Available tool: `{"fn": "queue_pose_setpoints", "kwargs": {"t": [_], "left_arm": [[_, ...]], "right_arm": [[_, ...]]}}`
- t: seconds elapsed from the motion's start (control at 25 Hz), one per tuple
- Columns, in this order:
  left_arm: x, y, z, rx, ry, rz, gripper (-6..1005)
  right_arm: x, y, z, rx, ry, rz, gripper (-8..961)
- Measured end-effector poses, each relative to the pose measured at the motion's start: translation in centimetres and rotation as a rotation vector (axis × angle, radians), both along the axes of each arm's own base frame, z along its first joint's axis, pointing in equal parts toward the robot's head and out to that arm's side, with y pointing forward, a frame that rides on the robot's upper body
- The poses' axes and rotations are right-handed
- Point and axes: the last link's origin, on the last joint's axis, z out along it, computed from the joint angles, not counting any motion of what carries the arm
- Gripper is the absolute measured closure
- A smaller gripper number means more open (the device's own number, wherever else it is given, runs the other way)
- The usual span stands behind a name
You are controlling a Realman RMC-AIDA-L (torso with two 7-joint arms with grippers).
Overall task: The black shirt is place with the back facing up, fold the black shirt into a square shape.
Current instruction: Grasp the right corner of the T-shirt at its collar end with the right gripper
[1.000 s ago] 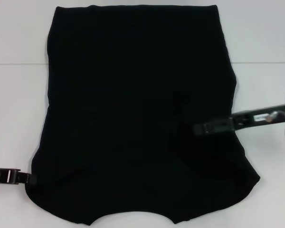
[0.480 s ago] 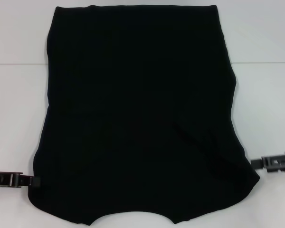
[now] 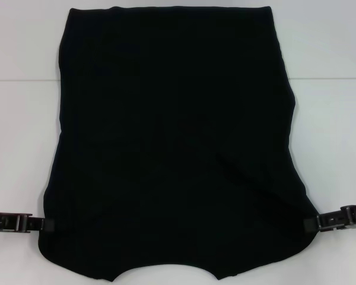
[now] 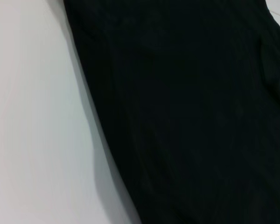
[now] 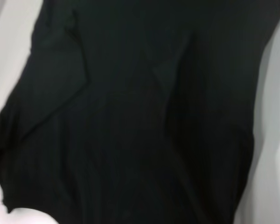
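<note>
1. Low at the shirt's left edge, the left gripper (image 3: 43,224) lies flat and points inward, its tip touching the fabric near the shoulder corner; whether its jaws are released or clenched cannot be told from these views.
2. Opposite it, the right gripper (image 3: 310,224) also lies flat, its tip against the shirt's right edge at about the same height; its jaw state cannot be told either.
3. Between them the black shirt (image 3: 172,142) is spread flat on the white table (image 3: 332,47), neckline nearest the robot and straight hem at the far side.
4. The curved neckline cuts into the near edge at the centre, with rounded shoulder corners on both sides, each just nearer the robot than a gripper tip.
5. Both long sides are folded in, so the body runs narrower toward the hem; a diagonal crease runs from mid-shirt toward the right gripper.
6. The left wrist view shows the shirt's edge (image 4: 98,140) slanting across bare table, with a thin shadow under it.
7. The right wrist view is almost filled by dark fabric (image 5: 140,121) with faint fold ridges.
8. Bare table lies open on both outer sides of the shirt and beyond the hem.
</note>
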Motion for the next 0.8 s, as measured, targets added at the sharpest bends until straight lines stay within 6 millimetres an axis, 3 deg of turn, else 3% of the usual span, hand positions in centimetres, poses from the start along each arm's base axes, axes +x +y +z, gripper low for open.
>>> {"fn": "queue_pose_setpoints", "kwargs": {"t": [0.44, 0.8], "left_arm": [[0.09, 0.23, 0.08, 0.005, 0.002, -0.001, 956], [0.02, 0.27, 0.05, 0.007, 0.002, 0.002, 956]], "right_arm": [[0.17, 0.36, 0.05, 0.024, -0.017, -0.010, 616], [0.44, 0.07, 0.10, 0.042, -0.003, 0.017, 814]]}}
